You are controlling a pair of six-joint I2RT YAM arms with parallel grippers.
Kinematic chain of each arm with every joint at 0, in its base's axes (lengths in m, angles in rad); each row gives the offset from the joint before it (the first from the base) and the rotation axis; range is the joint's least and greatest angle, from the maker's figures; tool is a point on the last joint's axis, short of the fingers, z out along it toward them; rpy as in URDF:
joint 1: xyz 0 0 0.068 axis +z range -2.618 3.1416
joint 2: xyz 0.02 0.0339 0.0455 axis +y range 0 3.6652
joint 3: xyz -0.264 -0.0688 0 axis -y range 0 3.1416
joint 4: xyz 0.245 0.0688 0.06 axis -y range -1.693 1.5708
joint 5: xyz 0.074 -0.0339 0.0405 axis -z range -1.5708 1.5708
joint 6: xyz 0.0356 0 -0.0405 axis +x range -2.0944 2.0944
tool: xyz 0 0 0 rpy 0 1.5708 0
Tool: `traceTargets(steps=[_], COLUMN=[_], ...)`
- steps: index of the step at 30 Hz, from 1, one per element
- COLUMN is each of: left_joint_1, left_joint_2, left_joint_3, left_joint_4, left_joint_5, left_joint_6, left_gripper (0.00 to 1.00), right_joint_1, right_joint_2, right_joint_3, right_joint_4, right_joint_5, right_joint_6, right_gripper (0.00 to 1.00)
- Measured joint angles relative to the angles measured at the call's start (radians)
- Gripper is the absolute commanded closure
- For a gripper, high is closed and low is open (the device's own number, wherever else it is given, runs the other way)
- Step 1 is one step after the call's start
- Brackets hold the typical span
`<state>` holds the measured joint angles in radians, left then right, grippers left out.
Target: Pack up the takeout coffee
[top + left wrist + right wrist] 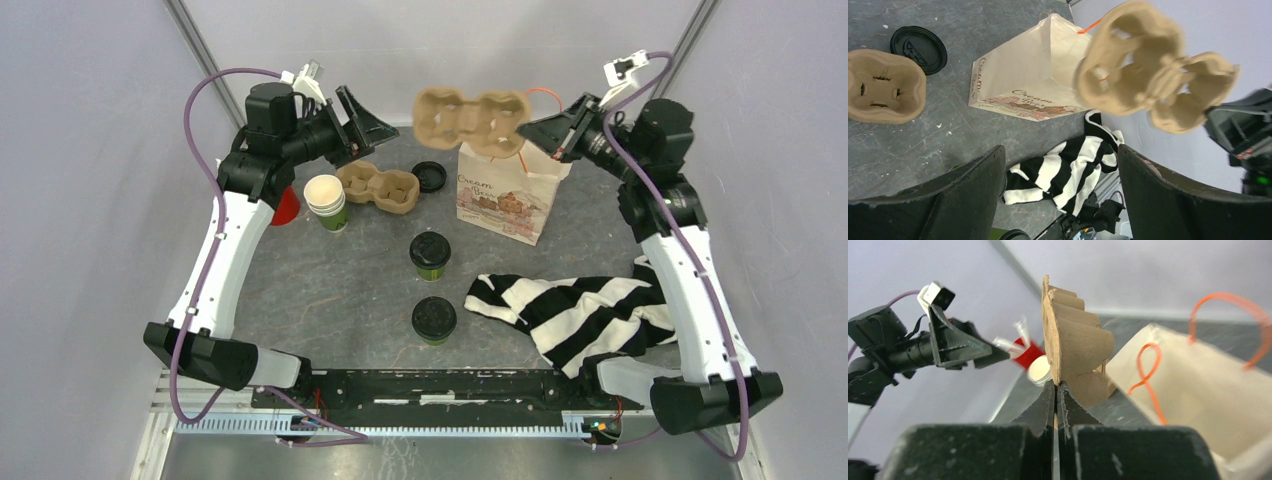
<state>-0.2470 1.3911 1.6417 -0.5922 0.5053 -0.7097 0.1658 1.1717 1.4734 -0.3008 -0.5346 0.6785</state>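
Observation:
Two green takeout coffee cups with black lids stand mid-table, one [430, 252] behind the other [434, 318]. My right gripper [535, 130] is shut on the edge of a brown pulp cup carrier [472, 118] and holds it in the air above the open paper bag [505, 195]. In the right wrist view the jaws [1055, 387] pinch the carrier's rim [1073, 340]. My left gripper [365, 125] is open and empty, raised at the back left, facing the held carrier [1153, 75]. Its fingers frame the striped cloth [1073, 165].
A second pulp carrier [378, 186] lies at the back, with a loose black lid [430, 176] beside it. A stack of unlidded green cups [326, 200] and a red cup [287, 205] stand back left. A striped cloth [580, 310] lies front right.

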Motion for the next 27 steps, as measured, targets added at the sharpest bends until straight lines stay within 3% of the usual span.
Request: traceTargets(steps=[8, 13, 20, 27], left_joint_1=[-0.084, -0.218, -0.280, -0.301], left_joint_2=[0.121, 0.366, 0.580, 0.623], left_joint_3=[0.041, 0.302, 0.580, 0.603], left_joint_4=[0.011, -0.067, -0.159, -0.193], left_joint_5=[-0.060, -0.164, -0.281, -0.348], left_joint_6=[0.003, 0.045, 0.129, 0.174], left_gripper=[0.15, 0.22, 0.32, 0.39], right_joint_1=[-0.003, -0.002, -0.002, -0.003], right_joint_2=[-0.147, -0.142, -0.234, -0.294], right_joint_3=[0.219, 0.401, 0.365, 0.359], right_joint_4=[-0.198, -0.312, -0.421, -0.498], right_joint_5=[0.343, 0.462, 0.555, 0.590], right_joint_6=[-0.294, -0.442, -0.539, -0.555], right_gripper=[1.00, 1.00, 1.00, 1.00])
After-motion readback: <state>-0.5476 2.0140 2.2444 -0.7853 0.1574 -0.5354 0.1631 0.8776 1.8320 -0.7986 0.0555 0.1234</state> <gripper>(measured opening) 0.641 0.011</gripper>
